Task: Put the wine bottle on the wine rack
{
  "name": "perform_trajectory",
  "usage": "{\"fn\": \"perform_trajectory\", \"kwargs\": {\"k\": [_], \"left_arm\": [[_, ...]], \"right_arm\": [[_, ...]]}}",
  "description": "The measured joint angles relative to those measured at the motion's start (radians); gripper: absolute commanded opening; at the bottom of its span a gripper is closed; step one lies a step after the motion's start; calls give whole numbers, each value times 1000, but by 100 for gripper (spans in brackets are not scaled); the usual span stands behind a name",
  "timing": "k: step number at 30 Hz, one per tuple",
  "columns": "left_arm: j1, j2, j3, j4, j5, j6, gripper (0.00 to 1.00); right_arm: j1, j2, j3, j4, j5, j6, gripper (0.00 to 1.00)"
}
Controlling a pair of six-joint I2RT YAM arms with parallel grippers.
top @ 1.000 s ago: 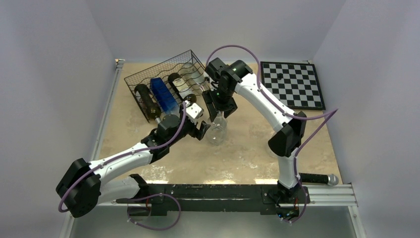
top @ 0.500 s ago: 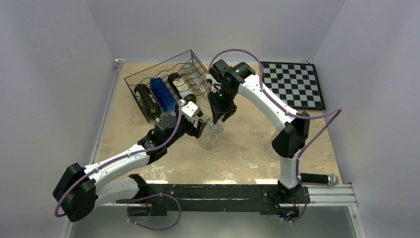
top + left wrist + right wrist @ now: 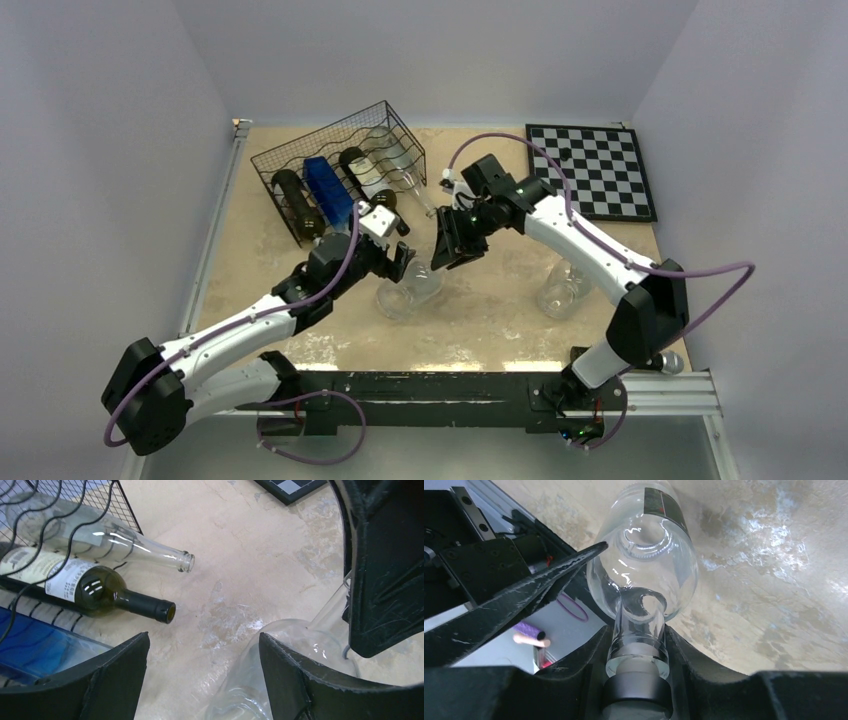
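Three pale walls [image 3: 430,60] enclose the beige table [image 3: 500,315] holding the wine rack [image 3: 340,172].

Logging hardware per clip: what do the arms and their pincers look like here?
The left arm and right arm have white links with black joints. A purple cable loops along each. The left pincer and right pincer are matte black, with flat, tapered fingers.

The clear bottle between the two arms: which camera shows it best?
The right wrist view: the clear bottle fills it, neck clamped in the right jaws, label visible. The top view shows it small and faint; the left wrist view catches only part of its body, shoulder and neck.
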Motion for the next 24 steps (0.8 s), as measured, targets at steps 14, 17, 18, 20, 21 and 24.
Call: {"fn": "perform_trajectory", "kwargs": {"k": [14,17,18,20,21,24], "left_arm": [[10,-85,163,-484,-113,-378,99],[23,-48,171,-540,-50,-436,99],[31,-30,171,-562,-21,-455,99],[57,7,170,-602,45,-494,99],[73,18,167,-615,76,-506,99],[136,36,158,-655,172,-566,99]], "right_arm": [[-29,-380,-541,541,58,156,0],[-29,-433,-613,601,70,151,0],[-29,-448,-632,614,71,149,0],[-29,-472,-663,637,69,141,0],[-29,-480,-673,644,68,138,0],[-29,-503,-706,669,59,129,0]]}}
